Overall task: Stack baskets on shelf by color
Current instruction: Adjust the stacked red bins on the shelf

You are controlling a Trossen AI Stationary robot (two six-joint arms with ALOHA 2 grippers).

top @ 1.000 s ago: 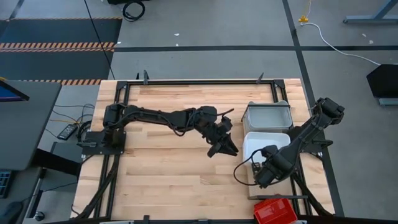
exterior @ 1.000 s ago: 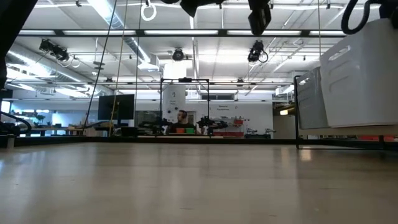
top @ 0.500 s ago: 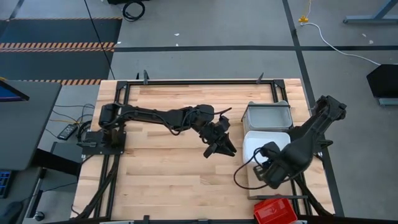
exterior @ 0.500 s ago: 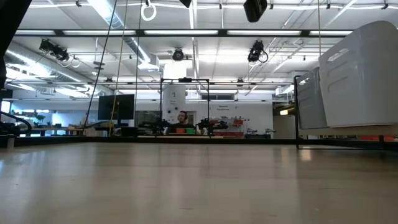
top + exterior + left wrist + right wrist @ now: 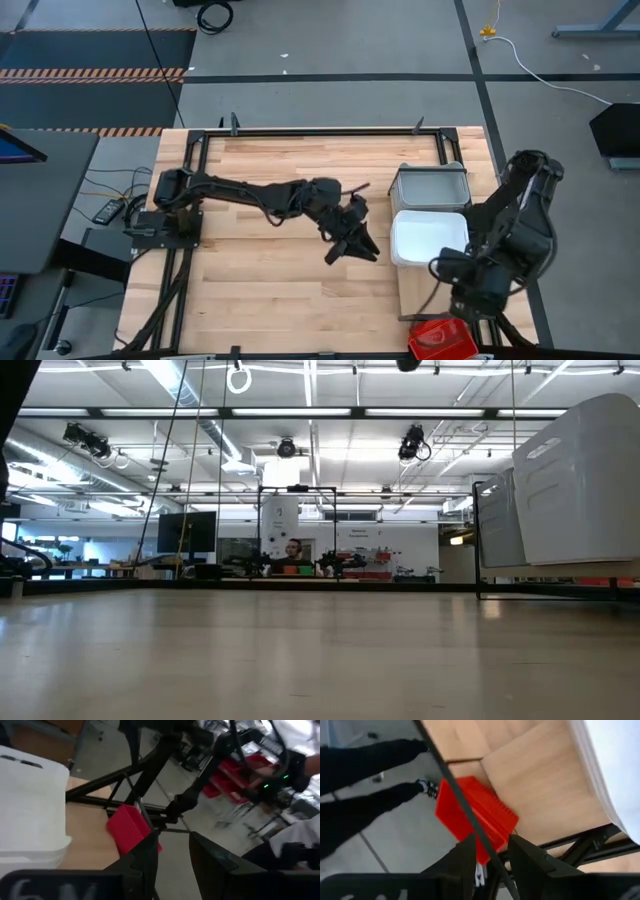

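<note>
From above, the left claw (image 5: 352,245) hangs over the middle of the bench (image 5: 260,290), fingers parted a little and holding nothing. To its right, the grey basket (image 5: 429,186) sits at the far end of the pale shelf (image 5: 418,295) with the white basket (image 5: 429,238) just in front of it, touching. The red basket (image 5: 440,338) pokes out at the near right edge. The right claw (image 5: 468,300) hovers over the near end of the shelf, between the white and red baskets.

Down at bench level, the white basket (image 5: 580,480) and grey basket (image 5: 498,520) stand at the right, no claw showing.

Left wrist view: the dark fingers (image 5: 145,857) stand slightly apart with nothing between them, the white basket (image 5: 30,815) and red basket (image 5: 131,826) ahead.

Right wrist view: the fingers (image 5: 525,857) stand slightly apart and empty, the red basket (image 5: 475,817) lying past them just off the shelf's end; a person's dark-trousered legs (image 5: 365,790) stand on the floor beyond.
</note>
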